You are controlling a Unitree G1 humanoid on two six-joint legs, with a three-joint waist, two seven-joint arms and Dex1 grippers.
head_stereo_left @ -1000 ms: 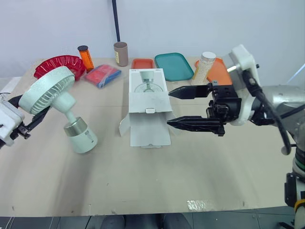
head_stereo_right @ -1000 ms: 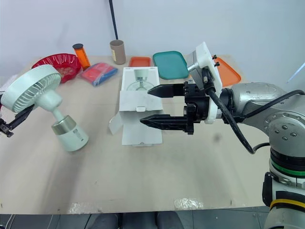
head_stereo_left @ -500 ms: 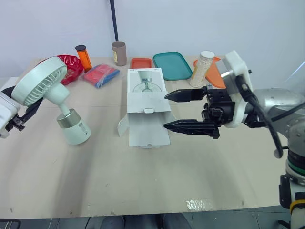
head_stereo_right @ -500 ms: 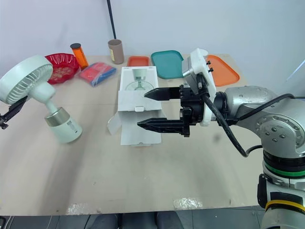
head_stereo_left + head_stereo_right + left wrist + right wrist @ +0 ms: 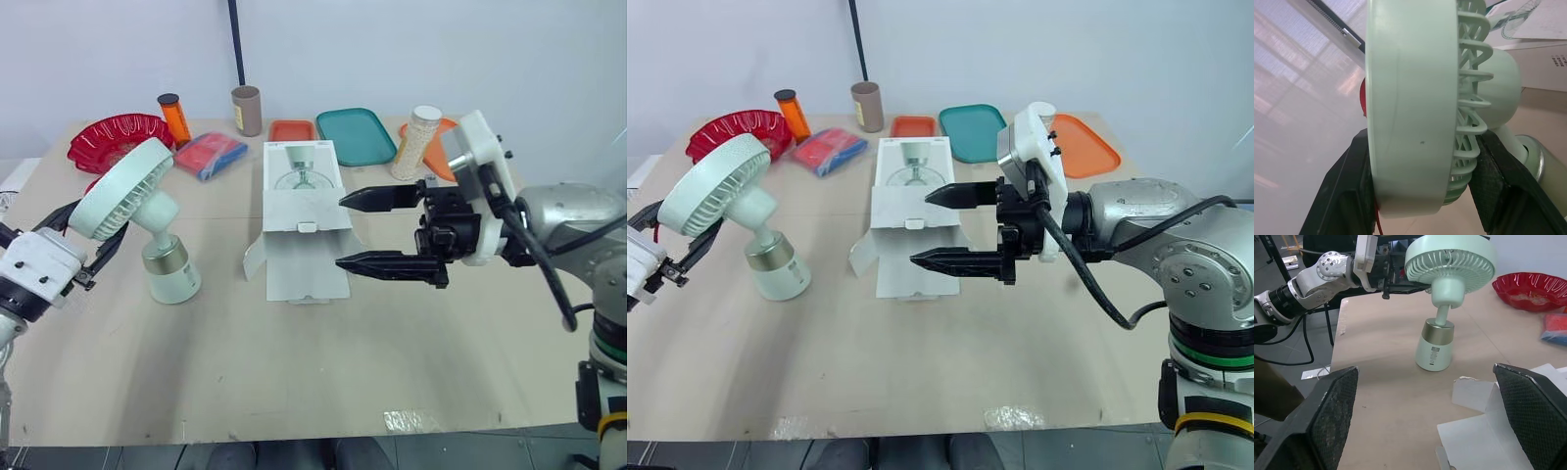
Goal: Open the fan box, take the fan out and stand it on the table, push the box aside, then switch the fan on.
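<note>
A pale wall stands behind a tan table [image 5: 294, 382]. At the left, the left gripper [image 5: 86, 238] is clamped across the round head of the mint-green fan [image 5: 125, 188], one black finger on each side of the rim. A second ago the fan hung steeply tilted; now its base rests on the table, left of the box, with the stem leaning only a little. That suggests the standing step is nearly done, though the fan is not yet released and looks not quite upright. In the middle lies the white fan box [image 5: 304, 230], its near flap open and flat, empty as far as can be seen. Over the box's right side hovers the right gripper [image 5: 341, 231], fingers wide apart, well placed to push the box aside. Along the far edge, left to right, sit a red bowl [image 5: 113, 132], an orange bottle [image 5: 176, 117], a red and blue packet [image 5: 211, 154], a brown tube [image 5: 247, 110], a small orange tray [image 5: 292, 130], a teal tray [image 5: 358, 134], a jar of white grains [image 5: 419, 137] and an orange tray [image 5: 1083, 145]. The packet and the small trays just beyond the box could block a push away
</note>
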